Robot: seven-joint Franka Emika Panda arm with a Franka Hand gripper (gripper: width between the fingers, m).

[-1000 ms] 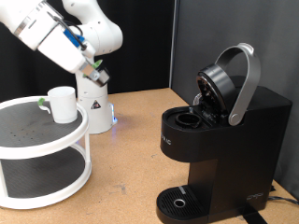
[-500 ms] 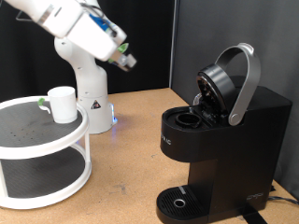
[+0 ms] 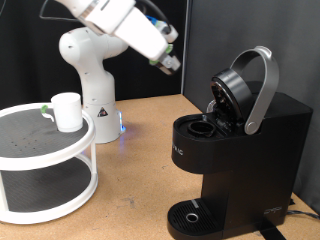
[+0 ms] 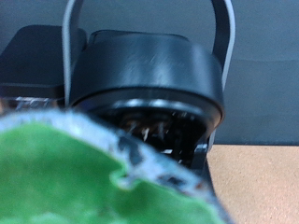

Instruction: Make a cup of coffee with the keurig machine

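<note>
Up near the exterior view's top, the claw (image 3: 170, 63) hangs in the air, just left of the keurig machine's (image 3: 235, 150) raised lid. The wrist view is half filled by a blurred green-topped pod (image 4: 65, 177) with a silvery rim, so close to the camera that it appears to sit between the fingers, though the fingers themselves do not show and the claw's width cannot be told. Beyond the pod, that view looks at the open lid and its grey curved handle (image 4: 145, 28). The machine stands on the tabletop (image 3: 140, 150) with its pod chamber open. Well apart, at the exterior view's left, the cup (image 3: 67, 111) stands upright on the top tier of a white round stand (image 3: 45, 160).
</note>
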